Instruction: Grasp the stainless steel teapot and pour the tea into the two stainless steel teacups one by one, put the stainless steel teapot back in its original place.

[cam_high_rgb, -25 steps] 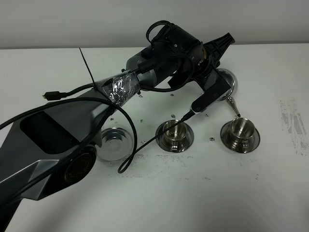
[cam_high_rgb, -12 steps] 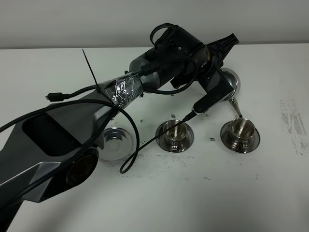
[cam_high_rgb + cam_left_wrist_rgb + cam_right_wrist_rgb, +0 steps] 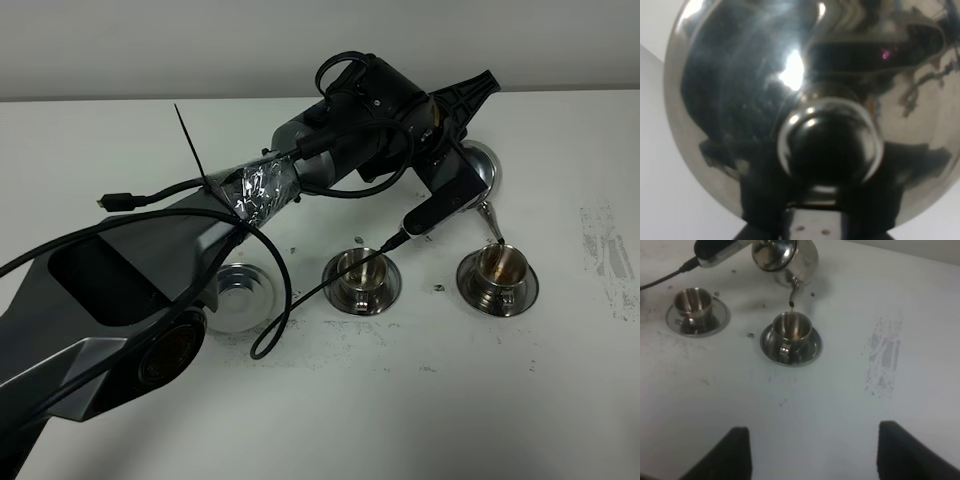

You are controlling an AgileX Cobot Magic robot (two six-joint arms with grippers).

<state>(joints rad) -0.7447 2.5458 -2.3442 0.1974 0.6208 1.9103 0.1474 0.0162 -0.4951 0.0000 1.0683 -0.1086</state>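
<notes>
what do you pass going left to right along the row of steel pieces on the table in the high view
empty saucer → teacup on its saucer → second teacup on its saucer, under the teapot spout

On the table (image 3: 420, 420), three things sit in a row: a lone saucer (image 3: 248, 296) at the left, the middle cup (image 3: 361, 268), then the right cup (image 3: 498, 265). Each cup stands on its own cup saucer (image 3: 388, 290). The teapot (image 3: 480, 170) hangs tilted behind and above the right cup, and its spout tip seems to be just over that cup.
</notes>
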